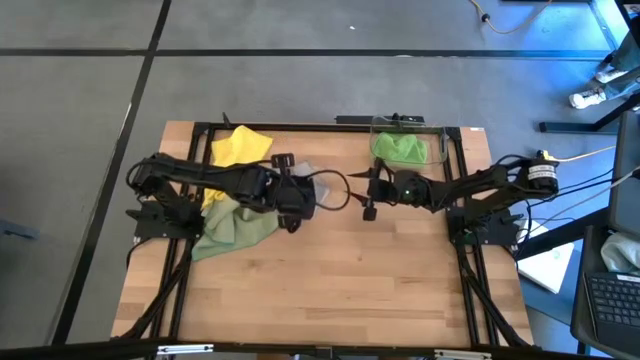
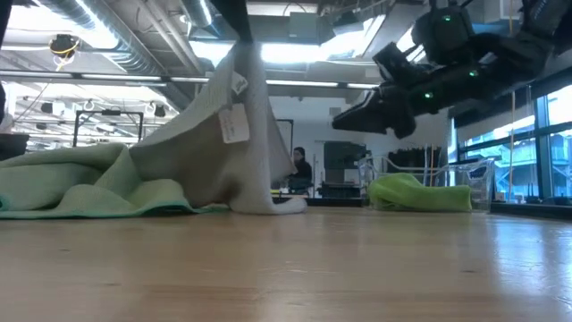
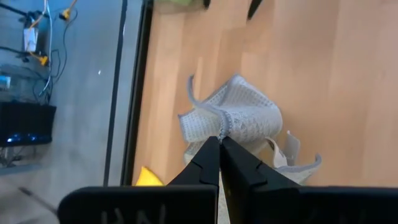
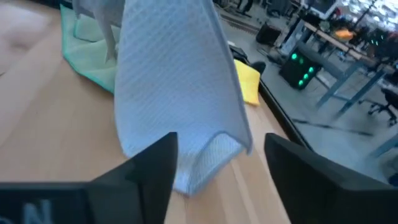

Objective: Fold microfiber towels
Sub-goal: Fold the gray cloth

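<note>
A grey-beige towel [image 2: 234, 134] hangs from my left gripper [image 3: 221, 149], which is shut on it above the table's middle left [image 1: 297, 205]. Its lower end [image 2: 264, 206] rests on the table. My right gripper [image 1: 368, 193] stands open just right of it, its fingers [image 4: 149, 168] pointing toward the towel but still short of it. A pale olive-green towel [image 1: 235, 226] lies crumpled at the left. A yellow towel [image 1: 240, 147] lies behind it. A bright green towel [image 1: 403, 148] lies in the clear bin. My left gripper pinches a gathered bit of the grey-beige towel's stitched edge [image 3: 222, 123] between its two fingertips, coming from above and slanting down. The towel hangs below the fingers like a tent, with its lower end on the table.
The clear plastic bin [image 1: 440, 140] stands at the table's far right. The black frame rails [image 1: 190, 160] run along the table's edges. Bare wood [image 1: 340, 290] fills the near half of the table. A person [image 2: 301, 168] sits far off in the room behind.
</note>
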Controlling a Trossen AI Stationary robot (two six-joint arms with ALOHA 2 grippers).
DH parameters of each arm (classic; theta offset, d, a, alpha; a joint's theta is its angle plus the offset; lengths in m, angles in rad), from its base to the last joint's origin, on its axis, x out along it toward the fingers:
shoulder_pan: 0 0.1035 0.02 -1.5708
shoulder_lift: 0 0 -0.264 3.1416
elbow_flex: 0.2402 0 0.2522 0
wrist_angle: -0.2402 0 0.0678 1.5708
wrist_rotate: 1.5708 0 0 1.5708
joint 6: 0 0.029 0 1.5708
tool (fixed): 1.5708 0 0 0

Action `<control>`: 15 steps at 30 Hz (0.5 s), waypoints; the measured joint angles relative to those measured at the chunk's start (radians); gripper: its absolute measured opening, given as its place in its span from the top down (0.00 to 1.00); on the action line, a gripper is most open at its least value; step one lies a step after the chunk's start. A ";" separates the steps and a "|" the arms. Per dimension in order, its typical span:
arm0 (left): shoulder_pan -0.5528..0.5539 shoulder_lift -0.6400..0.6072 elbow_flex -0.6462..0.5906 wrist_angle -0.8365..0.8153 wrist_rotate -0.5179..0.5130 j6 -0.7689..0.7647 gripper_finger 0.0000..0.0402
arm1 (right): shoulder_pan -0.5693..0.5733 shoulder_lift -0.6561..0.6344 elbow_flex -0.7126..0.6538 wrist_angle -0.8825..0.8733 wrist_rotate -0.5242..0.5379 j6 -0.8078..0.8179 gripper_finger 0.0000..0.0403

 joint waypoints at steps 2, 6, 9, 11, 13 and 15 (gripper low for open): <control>-0.019 0.000 0.000 0.005 -0.001 -0.012 1.00 | 0.000 0.044 0.045 -0.004 -0.021 -0.037 0.35; -0.056 0.000 0.000 -0.001 -0.001 -0.055 1.00 | 0.001 0.149 0.150 -0.027 -0.046 -0.042 0.33; -0.086 0.000 0.000 -0.002 -0.002 -0.075 1.00 | 0.001 0.225 0.221 -0.102 -0.054 -0.075 0.34; -0.108 0.000 0.000 -0.001 -0.004 -0.078 1.00 | 0.001 0.265 0.267 -0.140 -0.055 -0.109 0.35; -0.127 0.000 0.000 -0.002 -0.004 -0.093 1.00 | 0.001 0.296 0.309 -0.154 -0.056 -0.143 0.36; -0.143 0.000 0.000 -0.006 -0.003 -0.111 1.00 | 0.000 0.317 0.345 -0.171 -0.056 -0.156 0.36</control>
